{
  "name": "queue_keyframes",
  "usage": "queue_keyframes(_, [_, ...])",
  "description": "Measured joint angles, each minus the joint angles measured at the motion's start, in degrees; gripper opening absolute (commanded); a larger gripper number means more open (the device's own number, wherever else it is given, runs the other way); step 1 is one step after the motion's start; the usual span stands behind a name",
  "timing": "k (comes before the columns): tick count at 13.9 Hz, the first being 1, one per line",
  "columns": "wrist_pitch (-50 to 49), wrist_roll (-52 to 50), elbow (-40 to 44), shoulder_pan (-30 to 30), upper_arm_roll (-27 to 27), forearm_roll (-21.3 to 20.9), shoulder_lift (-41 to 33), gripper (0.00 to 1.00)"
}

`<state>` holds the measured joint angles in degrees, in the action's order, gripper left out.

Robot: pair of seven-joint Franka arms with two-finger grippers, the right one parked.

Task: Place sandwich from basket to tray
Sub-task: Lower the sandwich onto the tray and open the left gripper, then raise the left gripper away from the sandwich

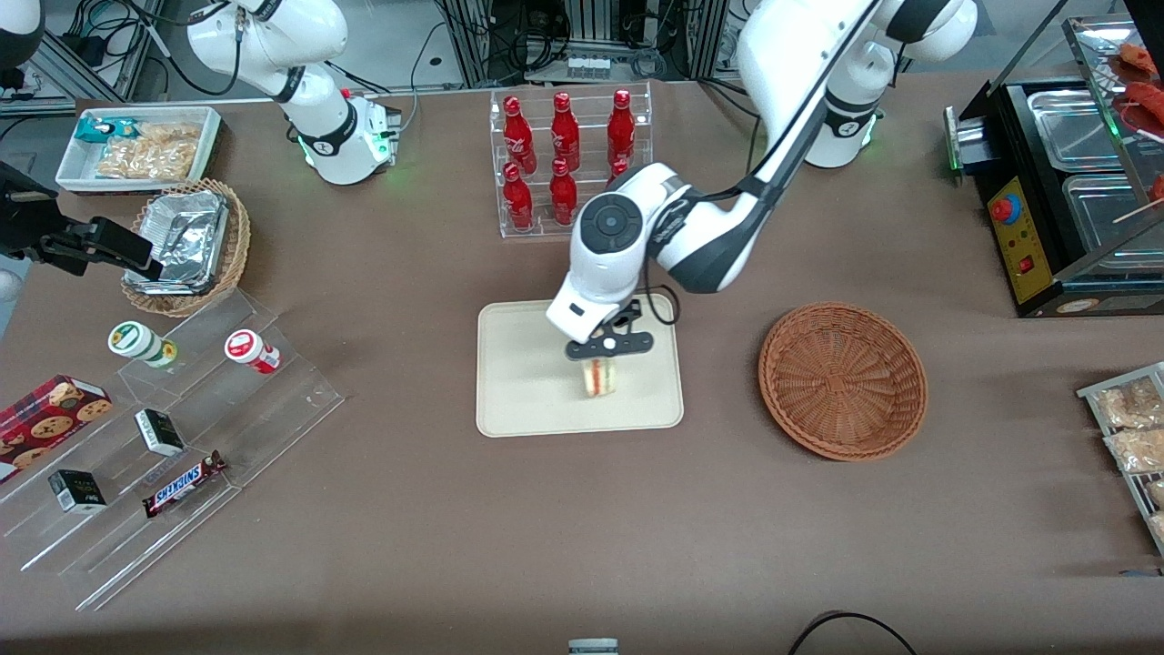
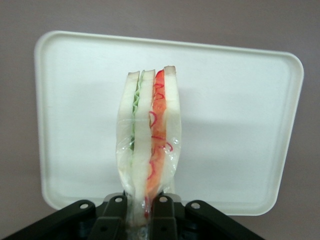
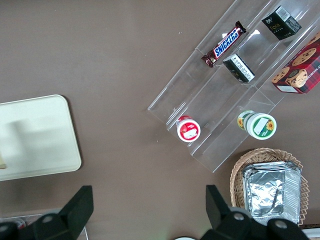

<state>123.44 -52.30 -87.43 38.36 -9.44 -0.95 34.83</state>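
Observation:
The sandwich (image 1: 599, 377) (image 2: 149, 145), a wrapped wedge of white bread with red and green layers, hangs over the cream tray (image 1: 527, 400) (image 2: 240, 125) with its cut edge facing the front camera. My left gripper (image 1: 607, 354) (image 2: 140, 212) is shut on the sandwich's upper end, directly above the tray's middle. I cannot tell whether the sandwich touches the tray. The reddish-brown woven basket (image 1: 843, 379) sits with nothing in it beside the tray, toward the working arm's end of the table.
A clear rack of red bottles (image 1: 568, 159) stands farther from the front camera than the tray. A stepped acrylic shelf with snacks (image 1: 164, 437) and a tan basket with a foil container (image 1: 186, 246) lie toward the parked arm's end. A food warmer (image 1: 1064, 191) stands at the working arm's end.

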Motion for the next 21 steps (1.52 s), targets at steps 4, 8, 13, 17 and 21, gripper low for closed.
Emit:
queue_keyframes(4, [0.5,-0.1,0.4,2.4,0.0,-3.8,3.0,0.06])
queue_keyframes(8, [4.8,-0.4,0.5,2.8,0.1,-4.8,5.8,0.54])
queue_keyframes(13, [5.3,-2.2,0.8,2.8,0.2,-4.9,6.9,1.00])
queue_keyframes(17, [0.7,-3.2,2.7,2.6,0.8,-4.9,3.2,1.00])
queue_keyframes(21, [-11.9,-7.5,2.9,-2.5,1.5,-4.9,-8.5,1.00])
